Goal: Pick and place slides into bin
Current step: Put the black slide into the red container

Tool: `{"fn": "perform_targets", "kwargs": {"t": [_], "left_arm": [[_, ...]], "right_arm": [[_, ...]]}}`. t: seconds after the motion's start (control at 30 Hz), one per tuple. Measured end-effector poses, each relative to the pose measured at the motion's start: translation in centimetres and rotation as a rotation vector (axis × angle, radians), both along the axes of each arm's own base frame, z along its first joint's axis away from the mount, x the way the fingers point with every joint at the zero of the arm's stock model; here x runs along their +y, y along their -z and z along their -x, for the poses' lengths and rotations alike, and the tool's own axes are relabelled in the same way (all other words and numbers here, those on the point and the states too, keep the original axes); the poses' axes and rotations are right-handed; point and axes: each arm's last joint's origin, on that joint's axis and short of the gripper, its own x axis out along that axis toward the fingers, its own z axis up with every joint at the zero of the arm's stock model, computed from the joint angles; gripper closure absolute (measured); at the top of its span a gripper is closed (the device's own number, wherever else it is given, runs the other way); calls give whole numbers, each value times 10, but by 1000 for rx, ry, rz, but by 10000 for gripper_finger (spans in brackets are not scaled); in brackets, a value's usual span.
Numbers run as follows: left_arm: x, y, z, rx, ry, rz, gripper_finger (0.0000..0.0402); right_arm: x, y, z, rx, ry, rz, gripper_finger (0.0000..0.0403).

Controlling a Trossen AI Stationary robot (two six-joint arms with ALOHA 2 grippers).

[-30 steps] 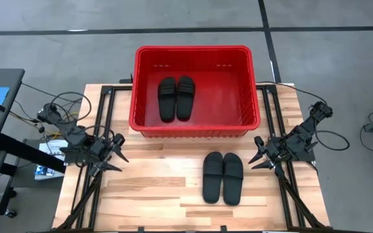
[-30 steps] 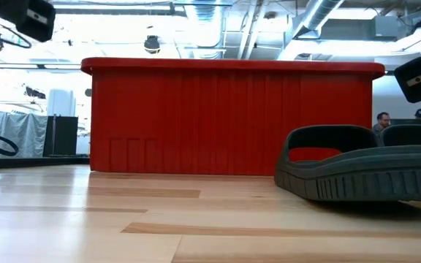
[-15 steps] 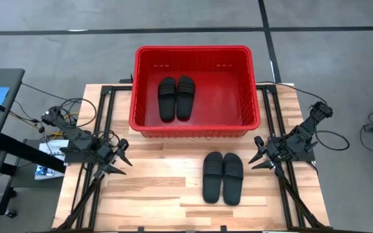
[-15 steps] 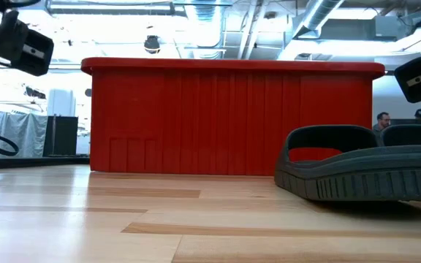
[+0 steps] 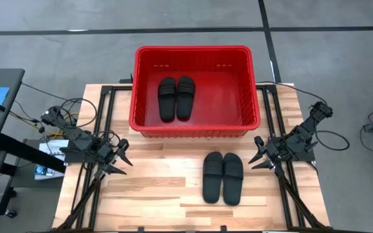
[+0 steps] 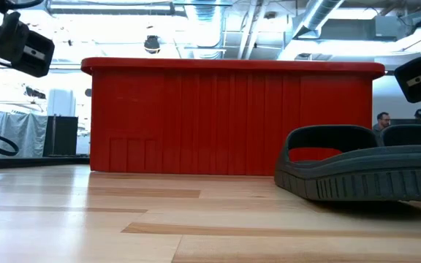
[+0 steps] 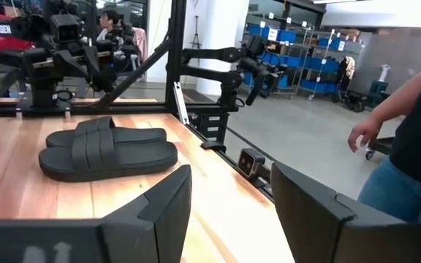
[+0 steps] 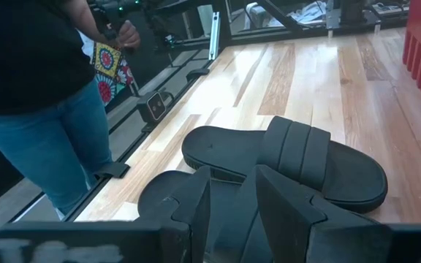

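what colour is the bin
Red all over; the bin shows best in the high view, with two black slides inside.

Red bin [image 5: 196,128], 2 black slides inside [image 5: 175,98], 2 on table [image 5: 223,177]

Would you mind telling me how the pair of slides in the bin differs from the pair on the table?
The bin pair lies inside the red bin, already placed; the table pair lies on bare wood, still unplaced, nearer the right claw. Both pairs are black, side by side and strap-up.

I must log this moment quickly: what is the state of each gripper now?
Left gripper: open, holding nothing, above the table's left side.
Right gripper: open, holding nothing, beside the two sandals on the table.
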Motion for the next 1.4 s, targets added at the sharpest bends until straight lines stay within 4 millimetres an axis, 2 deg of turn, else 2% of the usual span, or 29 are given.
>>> {"fn": "perform_targets", "kwargs": {"t": [1.23,1.4], "left_arm": [[0,1,0,8,9,3,223],[0,1,0,8,9,3,223]], "right_arm": [[0,0,0,0,0,1,300],[0,0,0,-28,-17,53,300]]}}
